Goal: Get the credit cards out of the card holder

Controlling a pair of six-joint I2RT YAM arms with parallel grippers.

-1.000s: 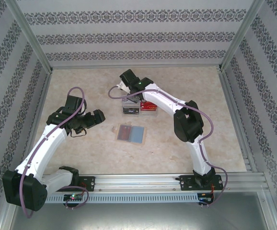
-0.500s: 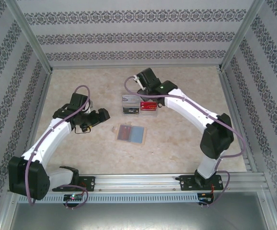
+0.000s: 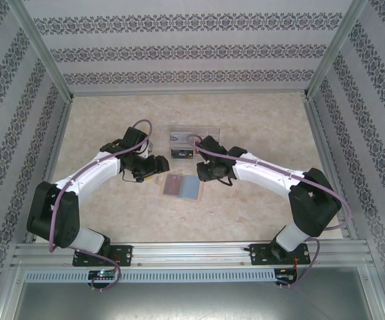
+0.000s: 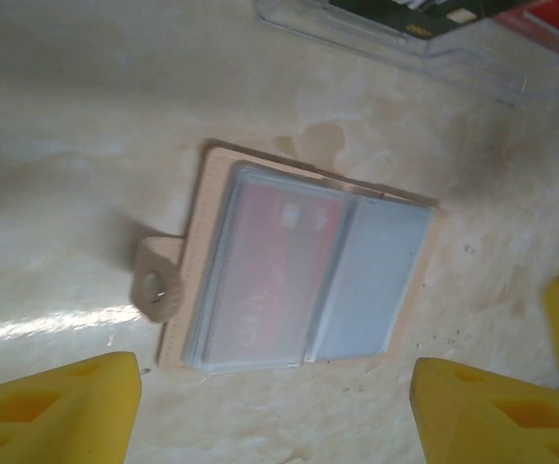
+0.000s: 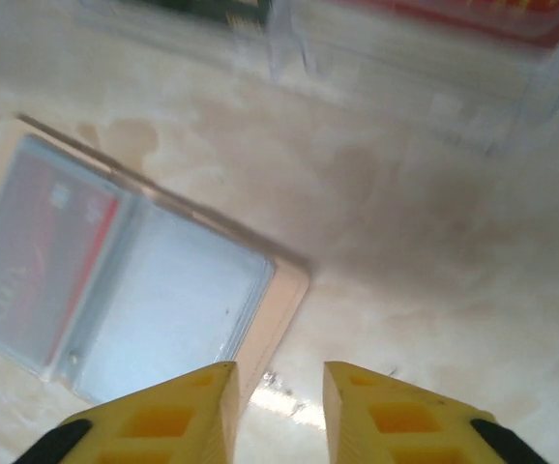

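The holder (image 3: 181, 187) is laid open and flat near the middle of the counter (image 3: 112, 113), grey-blue side up. A red card (image 4: 270, 266) is seen behind the clear window of one pocket. The other pocket looks empty, and no yellowish card can be made out. The left pincer (image 3: 158, 167) is held at the holder's 10 o'clock, jaws wide apart with nothing between them. The right pincer (image 3: 204, 175) is held at 2 o'clock, jaws drawn to a narrow gap, also empty.

The step is judged to be the approach for the first pull. The holder is best pinned on the empty pocket or tan border, clear of the card, while the card's exposed edge is nipped and drawn flat along the pocket. Which side the pocket opens on cannot be told and should be found first. So light a holder is likely to slide or lift if not held down.

The tray (image 3: 191, 141) lies close at 12 o'clock and hems in the far edge. A snap tab (image 4: 154, 282) juts out at 9 o'clock. The widest bare counter is left at 6 o'clock.
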